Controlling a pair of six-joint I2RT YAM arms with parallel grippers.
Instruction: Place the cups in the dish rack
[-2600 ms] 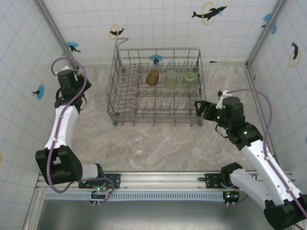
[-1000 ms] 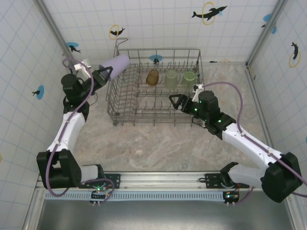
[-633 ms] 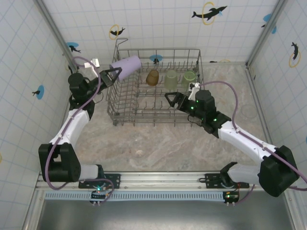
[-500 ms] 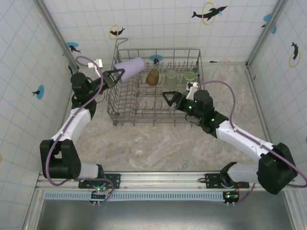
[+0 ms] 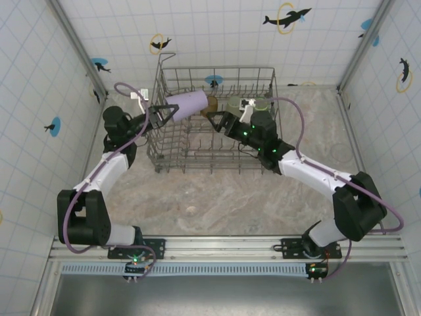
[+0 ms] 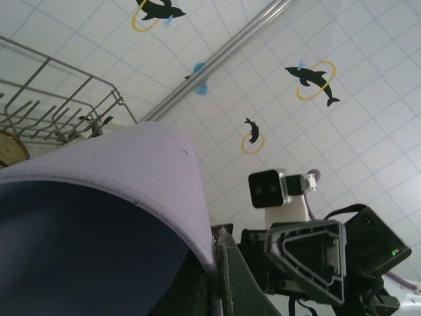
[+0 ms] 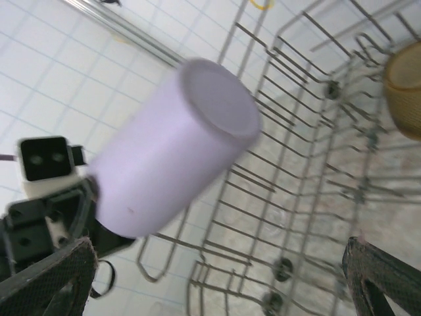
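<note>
Surface: a marbled beige table (image 5: 217, 197), bare in front of the dish rack (image 5: 223, 68).
Room: white tiled walls (image 5: 217, 33) on three sides, dotted with dolphin stickers (image 5: 287, 17).
Dish rack: grey wire, with rows of upright prongs, standing at the far middle of the table.
Lavender cup (image 5: 187, 104): opaque and smooth, lying on its side in the air over the rack's far left corner, with its closed base towards the right gripper (image 5: 215, 121).
Left gripper (image 5: 168, 110): pinched tight on the lavender cup's rim, at its open end.
Right gripper: jaws spread wide over the rack, holding nothing, facing the cup's base and just apart from it.
Other cups: an amber cup (image 5: 212, 105) and two green cups (image 5: 234, 103) (image 5: 263, 104) sit in the rack's far row.
</note>
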